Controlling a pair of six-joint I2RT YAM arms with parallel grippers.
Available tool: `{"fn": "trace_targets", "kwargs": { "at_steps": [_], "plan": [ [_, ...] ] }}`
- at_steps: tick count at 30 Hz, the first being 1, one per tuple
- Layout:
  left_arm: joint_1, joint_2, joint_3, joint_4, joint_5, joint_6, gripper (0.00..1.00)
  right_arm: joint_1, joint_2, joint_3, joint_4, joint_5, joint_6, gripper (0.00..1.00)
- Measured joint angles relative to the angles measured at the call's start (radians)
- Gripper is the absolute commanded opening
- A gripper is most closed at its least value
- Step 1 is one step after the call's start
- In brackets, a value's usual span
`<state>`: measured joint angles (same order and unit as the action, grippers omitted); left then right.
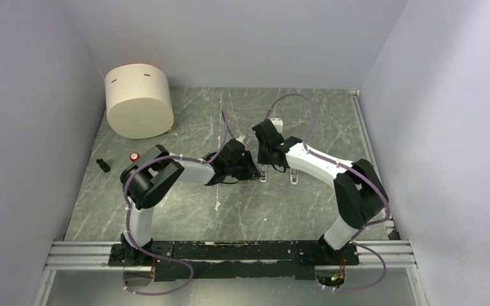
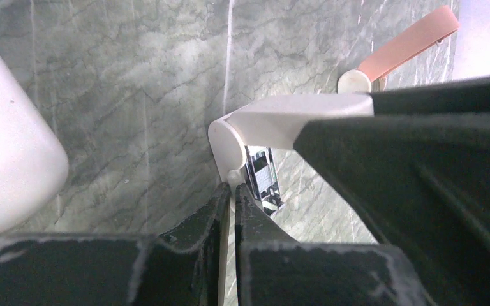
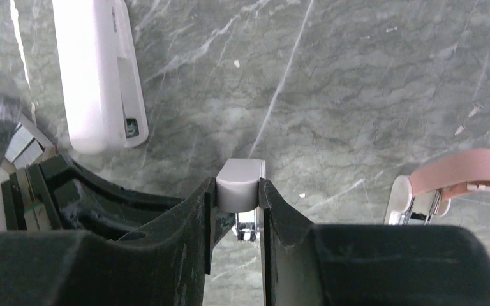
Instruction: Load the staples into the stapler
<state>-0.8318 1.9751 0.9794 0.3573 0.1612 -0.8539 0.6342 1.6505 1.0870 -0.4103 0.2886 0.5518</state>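
Observation:
The stapler (image 1: 243, 138), a slim white bar, lies on the table behind both grippers; it also shows in the right wrist view (image 3: 99, 70). A small round red-and-white thing sits far left, with a small dark cylinder (image 1: 103, 164) beside it. My left gripper (image 2: 233, 188) is shut on the thin lower edge of a short white stubby piece (image 2: 281, 121) with a shiny metal channel. My right gripper (image 3: 237, 185) is shut on the same piece's white top (image 3: 238, 180). Both grippers (image 1: 259, 169) meet at mid-table.
A pink stubby piece (image 1: 293, 178) stands open just right of the grippers; it also shows in the right wrist view (image 3: 459, 173) and the left wrist view (image 2: 408, 46). A large white drum (image 1: 139, 102) stands at the back left. Walls close in on both sides.

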Motion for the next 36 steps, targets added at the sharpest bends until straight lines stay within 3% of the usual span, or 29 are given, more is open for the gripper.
{"fn": "trace_targets", "kwargs": {
  "at_steps": [22, 28, 36],
  "plan": [
    [0.003, 0.002, 0.007, -0.010, -0.003, -0.008, 0.05, 0.057, -0.051, -0.096, -0.074, -0.028, 0.048, 0.19],
    [0.003, -0.003, 0.001, -0.004, -0.003, -0.007, 0.14, 0.068, -0.018, -0.103, -0.073, -0.026, 0.053, 0.19],
    [-0.003, -0.051, -0.072, 0.016, -0.001, -0.008, 0.15, 0.076, 0.002, -0.106, -0.066, -0.010, 0.059, 0.20]
  ]
}}
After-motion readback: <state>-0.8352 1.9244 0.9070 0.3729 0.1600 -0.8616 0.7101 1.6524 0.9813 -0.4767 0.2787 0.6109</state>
